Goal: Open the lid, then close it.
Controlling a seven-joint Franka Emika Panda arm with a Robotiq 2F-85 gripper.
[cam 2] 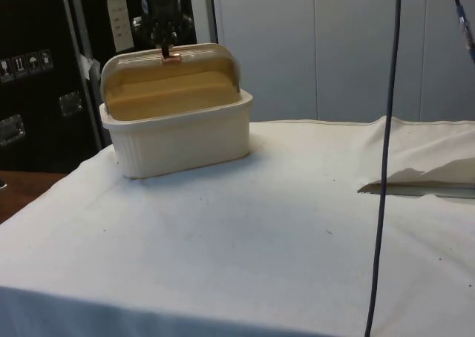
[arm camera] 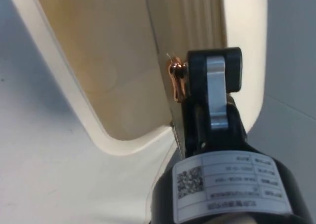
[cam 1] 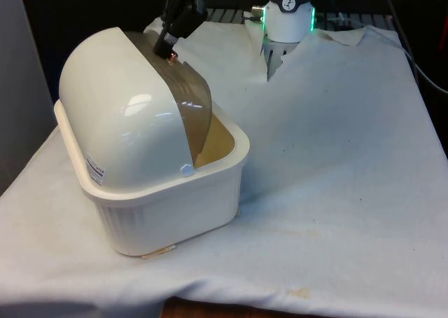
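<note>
Cream-white plastic bread box [cam 1: 168, 213] with ribbed walls and a broad rim, standing on the white cloth-covered table [cam 1: 336, 213] toward the front view's left, its domed cream back shell [cam 1: 119, 115] turned to that camera. Small white label with dark print low on the shell near the rim. Smoky, translucent brown roll-top lid [cam 1: 189, 101] rolled most of the way up over the dome, leaving the front of the box open and the pale tan interior [cam 1: 217, 146] visible. In the side view, box [cam 2: 182, 140] at the far left part of the table, opening facing that camera, lid [cam 2: 174, 59] arched across the top, its lower edge well above the rim. Small copper-coloured knob handle [cam 2: 171, 57] at the middle of the lid's edge, near the top of the dome. Black two-finger gripper [cam 1: 166, 46] coming down from above, closed, its fingertips against the side of the copper knob [arm camera: 176, 78]; in the wrist view one finger [arm camera: 216, 93] pressed right against the knob beside the lid's edge.
</note>
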